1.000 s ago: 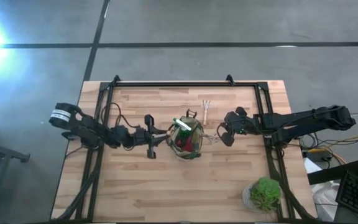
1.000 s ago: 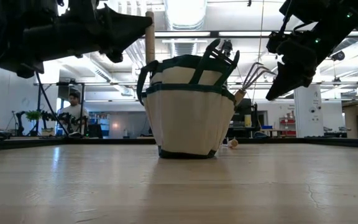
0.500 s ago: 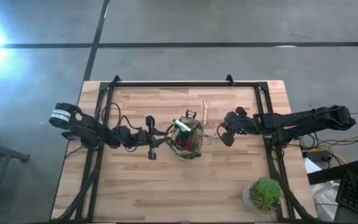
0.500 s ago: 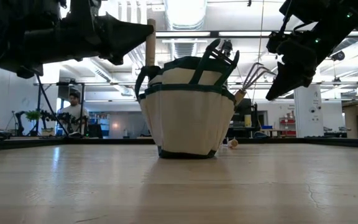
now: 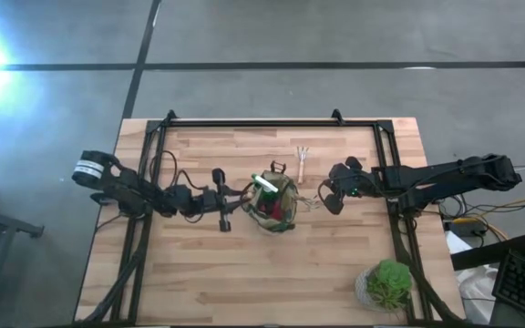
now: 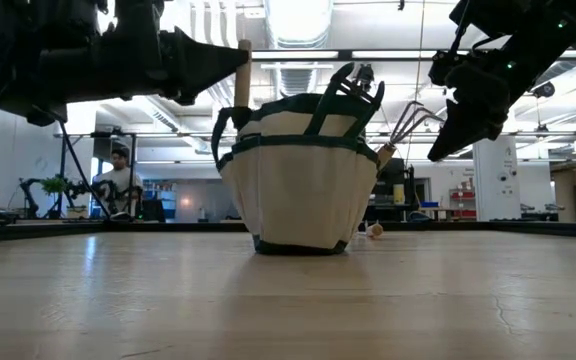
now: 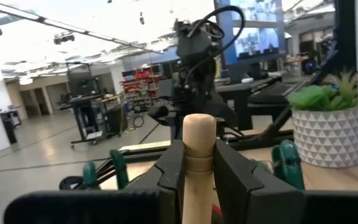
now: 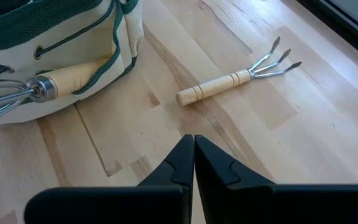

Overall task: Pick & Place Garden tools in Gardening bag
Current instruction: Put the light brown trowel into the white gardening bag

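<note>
Right now the left gripper (image 7: 199,171) is pinching the round wooden handle (image 7: 199,140) of a tool, with one finger on each side so it cannot slip. It holds the handle upright at the near edge of the gardening bag (image 6: 298,170), likely so the tool's working end can go down inside; that end is hidden, so I cannot tell which tool it is. The bag stands in the middle of the wooden table (image 5: 199,282) where both arms can reach it. A green spray bottle (image 5: 264,183) with a white top pokes out of the bag, and a wooden-handled fork (image 8: 23,87) sticks out of a side pocket. The right gripper (image 8: 194,163) hangs in the air on the other side of the bag with its fingers pressed together and nothing in them. Just beyond it, another small fork (image 8: 238,78) lies flat on the table, not yet in the bag. My guess is that the right arm waits there so it can take that fork next. A potted plant (image 5: 388,284) sits far off at the table's corner.
</note>
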### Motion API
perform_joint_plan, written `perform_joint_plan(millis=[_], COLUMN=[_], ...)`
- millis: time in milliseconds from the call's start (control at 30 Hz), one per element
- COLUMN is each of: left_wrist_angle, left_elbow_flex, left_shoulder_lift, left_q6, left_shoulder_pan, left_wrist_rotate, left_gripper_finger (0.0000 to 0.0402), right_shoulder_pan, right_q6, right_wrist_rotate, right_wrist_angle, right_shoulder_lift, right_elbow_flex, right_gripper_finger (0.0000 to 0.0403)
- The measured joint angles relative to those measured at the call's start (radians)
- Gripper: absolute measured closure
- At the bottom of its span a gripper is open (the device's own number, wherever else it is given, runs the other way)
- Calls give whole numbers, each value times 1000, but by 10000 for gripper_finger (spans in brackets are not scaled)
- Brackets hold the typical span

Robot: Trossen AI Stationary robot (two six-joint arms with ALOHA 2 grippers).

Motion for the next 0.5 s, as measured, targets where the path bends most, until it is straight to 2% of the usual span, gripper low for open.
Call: perform_joint_plan(millis=[300, 500], left_wrist_angle=[-6, -14], left_elbow_flex=[0, 0], left_shoulder_lift=[0, 0], left_q6=[13, 14], left_shoulder_pan=[1, 1], left_wrist_rotate=[232, 236], left_gripper_finger=[342, 342], right_shoulder_pan=[0, 0], right_q6=[0, 0], right_wrist_rotate=[0, 0], right_wrist_angle=[0, 0], right_shoulder_lift=[0, 0], right_elbow_flex=[0, 0], right_gripper_finger=[394, 394])
